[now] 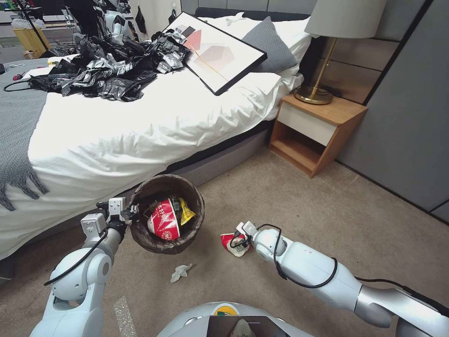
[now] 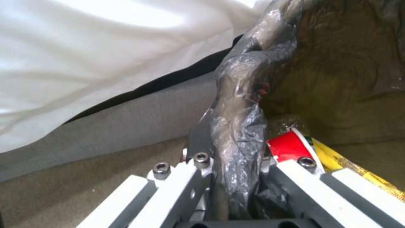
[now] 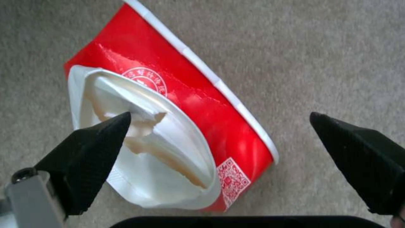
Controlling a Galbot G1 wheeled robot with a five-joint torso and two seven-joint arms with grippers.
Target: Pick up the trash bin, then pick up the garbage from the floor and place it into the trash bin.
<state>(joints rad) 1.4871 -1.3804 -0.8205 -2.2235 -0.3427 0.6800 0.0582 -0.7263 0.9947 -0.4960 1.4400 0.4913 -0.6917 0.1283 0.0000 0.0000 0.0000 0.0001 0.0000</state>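
Brown-lined trash bin [image 1: 167, 214] tilted; crushed red bowl [image 1: 232, 244] on carpet.

1. A bed [image 1: 140, 121] with a white duvet is seen along the carpeted floor [image 1: 280, 201].
2. A heap of crinkled black-silver plastic [image 1: 112, 65] is noted on the bed's far part.
3. A framed picture [image 1: 220, 51] is laid tilted on the duvet, touching a grey pillow [image 1: 269, 44].
4. A grey fringed throw [image 1: 18, 140] is draped over the bed's left end.
5. A wooden nightstand [image 1: 318, 131] is placed beside the bed; a brass-based lamp [image 1: 322, 56] is stood on it.
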